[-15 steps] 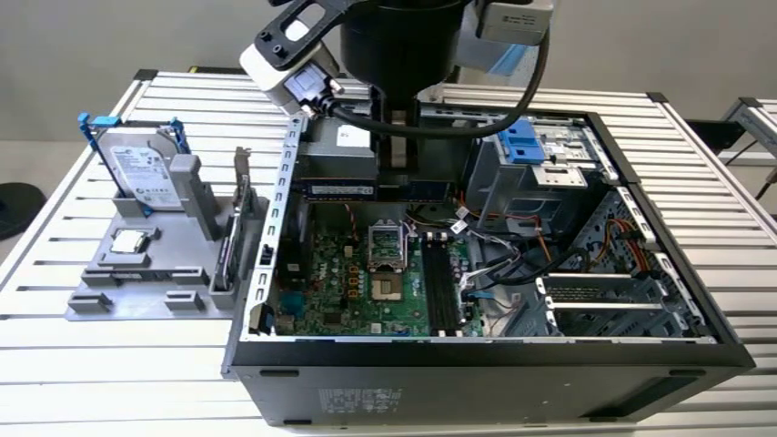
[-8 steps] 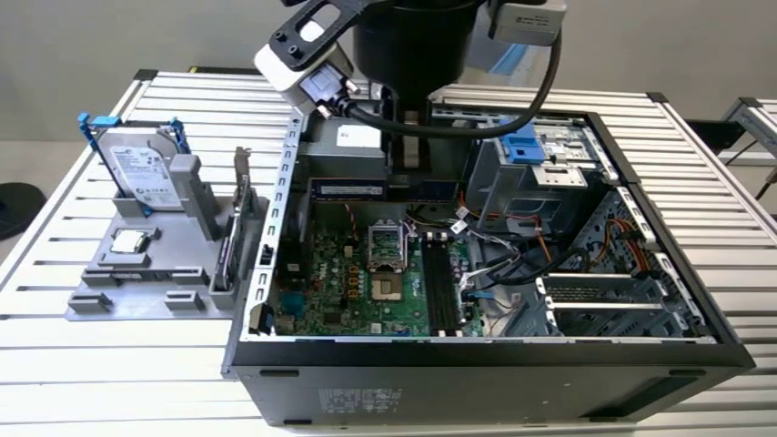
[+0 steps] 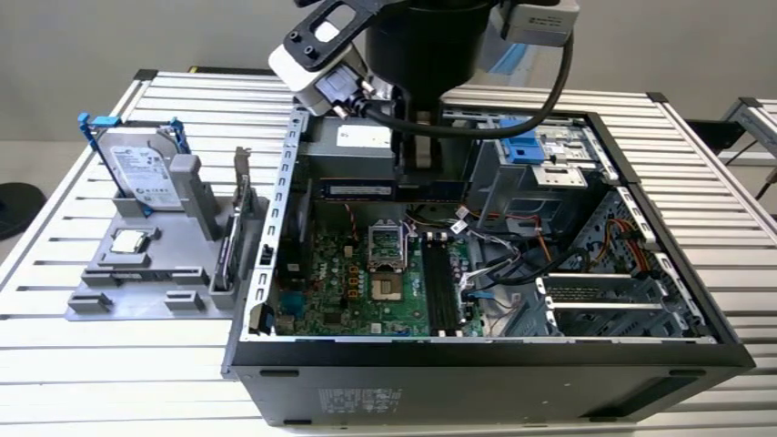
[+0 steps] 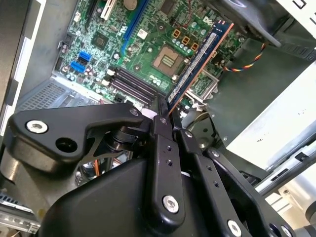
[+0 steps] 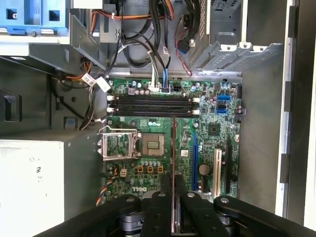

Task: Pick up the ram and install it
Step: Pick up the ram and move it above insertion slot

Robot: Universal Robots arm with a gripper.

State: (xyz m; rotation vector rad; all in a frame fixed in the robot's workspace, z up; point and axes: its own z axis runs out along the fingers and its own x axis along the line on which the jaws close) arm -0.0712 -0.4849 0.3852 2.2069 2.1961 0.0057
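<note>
The black claw [image 4: 167, 114] was pinching the long thin dark blue ram stick [image 4: 200, 60], which poked out over the green motherboard [image 4: 114, 45].

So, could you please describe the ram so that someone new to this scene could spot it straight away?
Find the open computer case on the slatted table, where the arm reaches in over the green board. The ram is the long thin stick pinched by the gripper, held above the board. Unlike the empty black slots beneath, it hangs free and carries a copper edge.
</note>
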